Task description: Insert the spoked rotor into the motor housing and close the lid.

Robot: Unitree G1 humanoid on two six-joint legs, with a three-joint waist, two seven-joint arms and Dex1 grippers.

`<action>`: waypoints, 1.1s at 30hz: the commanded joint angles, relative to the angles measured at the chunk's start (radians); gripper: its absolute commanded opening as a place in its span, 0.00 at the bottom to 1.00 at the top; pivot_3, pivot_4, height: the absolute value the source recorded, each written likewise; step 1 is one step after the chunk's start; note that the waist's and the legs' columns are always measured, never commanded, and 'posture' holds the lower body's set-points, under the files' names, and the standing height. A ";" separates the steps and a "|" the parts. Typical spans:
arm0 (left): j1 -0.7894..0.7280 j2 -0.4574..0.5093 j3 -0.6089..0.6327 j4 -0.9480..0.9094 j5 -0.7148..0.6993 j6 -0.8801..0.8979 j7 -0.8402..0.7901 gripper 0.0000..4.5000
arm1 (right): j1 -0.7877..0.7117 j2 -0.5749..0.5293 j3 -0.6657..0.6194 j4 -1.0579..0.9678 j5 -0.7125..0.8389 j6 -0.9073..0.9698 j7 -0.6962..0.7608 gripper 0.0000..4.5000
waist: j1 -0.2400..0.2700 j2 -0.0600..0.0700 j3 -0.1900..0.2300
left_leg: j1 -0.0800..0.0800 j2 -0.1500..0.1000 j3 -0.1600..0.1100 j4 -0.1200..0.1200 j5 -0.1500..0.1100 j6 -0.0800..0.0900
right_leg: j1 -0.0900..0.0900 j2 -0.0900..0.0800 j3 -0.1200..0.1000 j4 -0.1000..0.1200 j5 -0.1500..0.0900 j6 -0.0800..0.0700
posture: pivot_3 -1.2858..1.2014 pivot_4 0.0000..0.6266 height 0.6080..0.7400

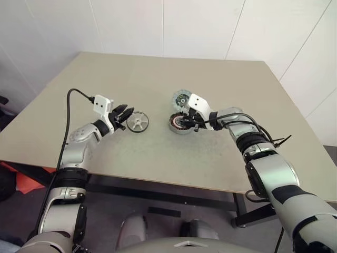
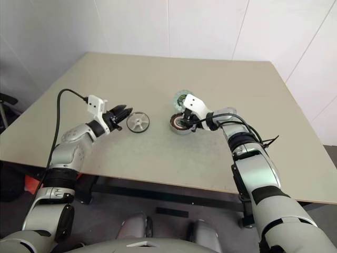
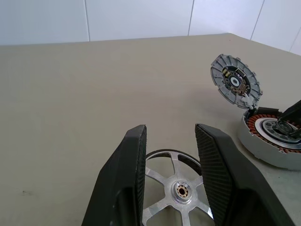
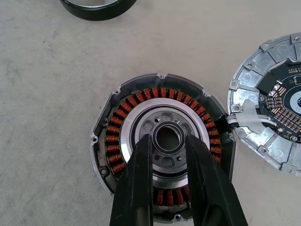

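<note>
Rotor (image 1: 138, 122) is lying flat on the surface (image 1: 158, 79), just ahead of the left end effector (image 3: 170, 141), which is gaping, holding nothing. Right end effector (image 4: 168, 141) is standing narrowly parted over the housing (image 4: 162, 141) hub, its fingers (image 4: 136, 188) hiding part of the windings; grip unclear. Lid (image 3: 235, 84) is tilting up behind the housing.

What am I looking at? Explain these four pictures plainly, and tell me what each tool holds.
This is a two-armed humanoid robot at a table. Two pictures come from its head, looking down; the other two from a camera on each wrist. On the table lie a spoked rotor, a motor housing with copper windings, and beside it the lid, tilted up. The left tool is open at the rotor, holding nothing. The right tool pinches a small dark ring at the housing's hub.
</note>
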 commanded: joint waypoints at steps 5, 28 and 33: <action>0.004 0.012 0.013 -0.043 -0.001 -0.004 0.006 0.38 | -0.050 0.010 -0.025 0.021 0.009 0.001 -0.026 0.15 | -0.001 0.000 0.000 | 0.000 0.000 0.000 0.000 0.000 0.000 | 0.000 0.000 0.000 0.000 0.000 0.000 | 0.52 0.00 1.00; -0.001 0.014 0.009 -0.034 0.005 -0.009 0.002 0.38 | -0.041 0.014 -0.068 -0.044 0.044 -0.011 -0.004 0.28 | 0.000 0.000 0.000 | -0.002 0.000 0.000 0.000 0.000 0.000 | -0.003 0.000 0.000 0.000 0.000 0.000 | 0.52 0.00 1.00; -0.001 0.015 0.010 -0.033 0.005 -0.011 0.003 0.38 | -0.029 0.020 -0.049 -0.027 0.017 -0.008 -0.045 0.01 | 0.000 0.000 0.000 | -0.002 0.000 0.000 0.000 0.000 0.000 | -0.003 0.000 0.000 0.000 0.000 0.000 | 0.52 0.00 1.00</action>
